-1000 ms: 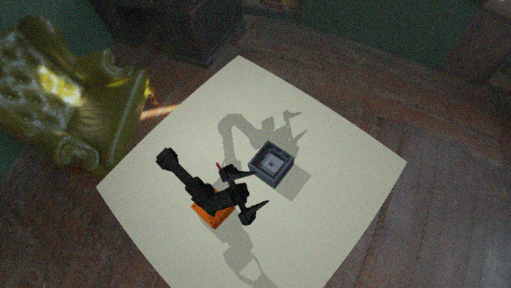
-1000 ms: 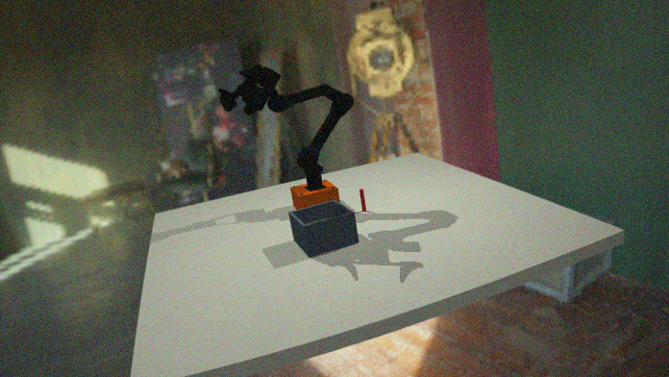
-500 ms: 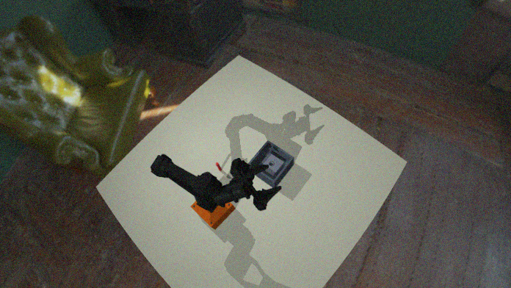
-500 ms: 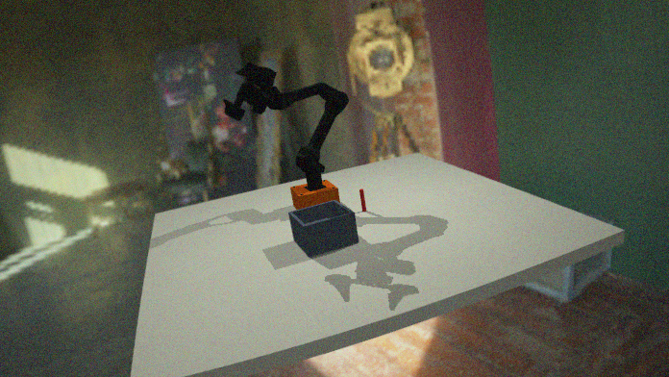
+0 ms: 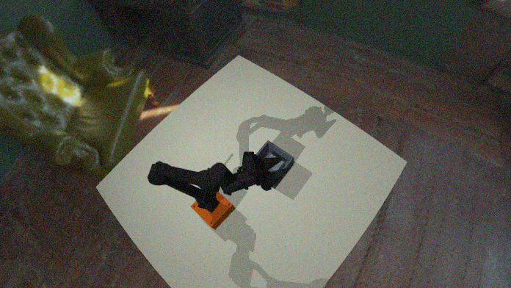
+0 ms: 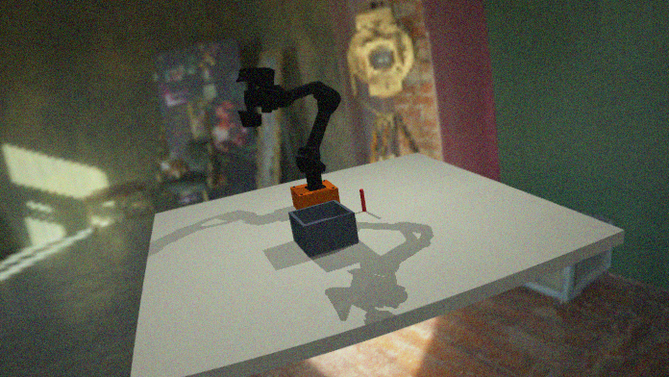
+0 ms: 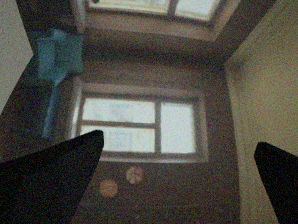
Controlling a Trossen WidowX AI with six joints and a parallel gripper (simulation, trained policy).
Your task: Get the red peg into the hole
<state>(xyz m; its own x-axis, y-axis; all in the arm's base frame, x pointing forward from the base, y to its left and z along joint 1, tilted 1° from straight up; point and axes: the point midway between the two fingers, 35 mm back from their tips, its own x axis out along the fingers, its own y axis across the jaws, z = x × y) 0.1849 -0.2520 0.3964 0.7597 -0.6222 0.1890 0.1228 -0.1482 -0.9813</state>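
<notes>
The room is dim, with a brown wood floor (image 5: 440, 220) (image 6: 553, 332) and a green wall (image 6: 577, 96). A big yellow-green chair (image 5: 97, 103) shows by one side of the pale table (image 5: 349, 176) (image 6: 481, 212). In the outside view, a bright patchwork panel (image 6: 202, 111) is at the back, but it is too blurry for me to read. A round gold thing (image 6: 403, 60) is near some bricks, and any marks on it are too fuzzy to read too.

My hand (image 5: 280, 165) (image 6: 243, 96) (image 7: 181, 144) is high up in the air. My two fingers are spread wide apart, and nothing is pinched between them. My wrist view looks out between them at a window (image 7: 119, 111) and some wall. From the top, my hand covers part of the box.

The red peg (image 6: 362, 200) stands up on the table. It is outside the dark, open box (image 5: 282, 150) (image 6: 332, 233), a little way off to its side, and not touching it. My orange base (image 5: 216, 217) (image 6: 308, 199) sits on the table near the box. The top view does not let me see the peg. My grey shadow (image 5: 262, 122) (image 6: 384, 279) lies over the table.

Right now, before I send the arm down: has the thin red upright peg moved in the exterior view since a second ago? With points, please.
No. The red peg (image 6: 362, 201) stands in the same spot right of the orange block base (image 5: 221, 213) (image 6: 300, 198).
</notes>
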